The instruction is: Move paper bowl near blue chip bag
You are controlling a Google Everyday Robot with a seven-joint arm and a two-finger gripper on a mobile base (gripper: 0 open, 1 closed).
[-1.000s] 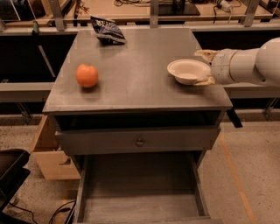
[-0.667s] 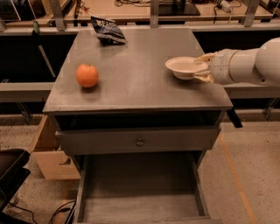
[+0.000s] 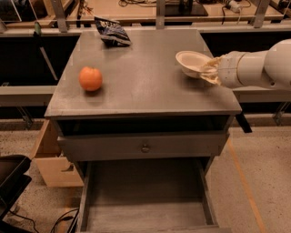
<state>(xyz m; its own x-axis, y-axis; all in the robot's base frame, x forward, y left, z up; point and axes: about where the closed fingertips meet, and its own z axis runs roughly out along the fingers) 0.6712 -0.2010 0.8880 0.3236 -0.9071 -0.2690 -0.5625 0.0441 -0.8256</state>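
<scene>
The off-white paper bowl (image 3: 191, 61) is at the right side of the grey table (image 3: 136, 86), tilted above the top. My gripper (image 3: 208, 70) reaches in from the right on a white arm and is shut on the bowl's right rim. The dark blue chip bag (image 3: 112, 32) lies crumpled at the far edge of the table, left of centre, well away from the bowl.
An orange fruit (image 3: 90, 78) sits on the left part of the table. Below the top are a closed drawer (image 3: 144, 146) and an open lower drawer (image 3: 145, 200). A cardboard box (image 3: 52, 159) stands on the floor at left. A workbench (image 3: 150, 11) runs behind.
The bowl has been tipped up in the shut gripper.
</scene>
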